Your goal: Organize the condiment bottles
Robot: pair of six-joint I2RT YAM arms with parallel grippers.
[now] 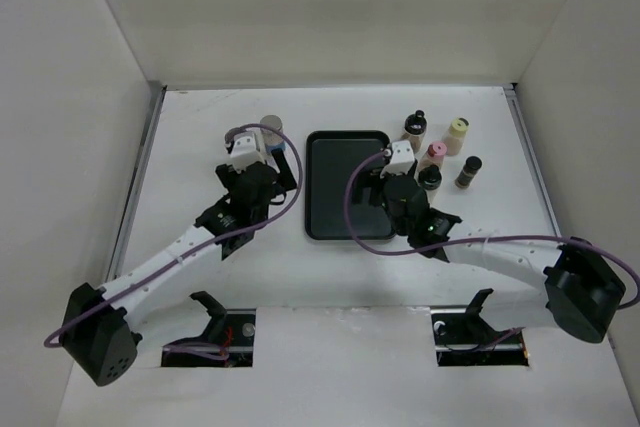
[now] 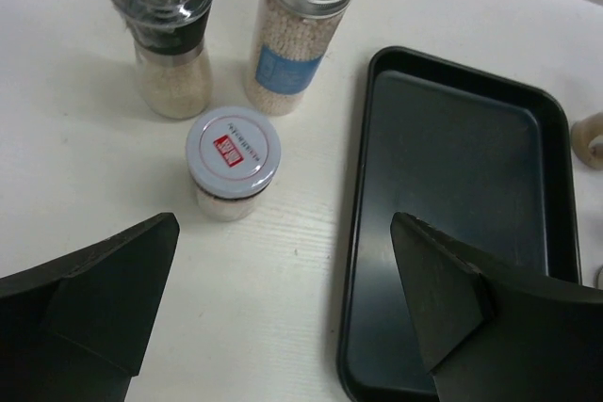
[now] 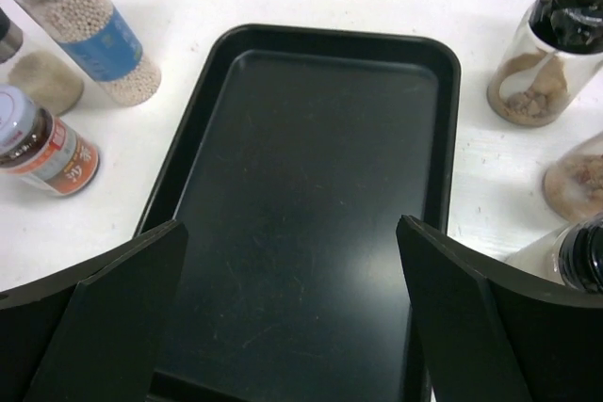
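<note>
Three condiment bottles stand left of the black tray (image 1: 347, 184): a black-capped grinder (image 2: 170, 35), a tall metal-capped bottle with a blue label (image 2: 297, 30) and a short white-lidded jar (image 2: 231, 162). My left gripper (image 2: 283, 261) is open and empty, just short of the jar, with its right finger just left of the tray; it also shows in the top view (image 1: 255, 169). My right gripper (image 3: 290, 261) is open and empty above the tray's floor (image 3: 311, 185). Several more bottles stand right of the tray, including a black-capped (image 1: 415, 125), a cream-capped (image 1: 457, 134) and a pink-capped one (image 1: 432, 155).
The tray holds nothing. White walls close in the white table (image 1: 200, 277) on three sides. Two dark brackets (image 1: 208, 305) sit at the near edge by the arm bases. A purple cable (image 1: 355, 217) loops over the tray's near right corner.
</note>
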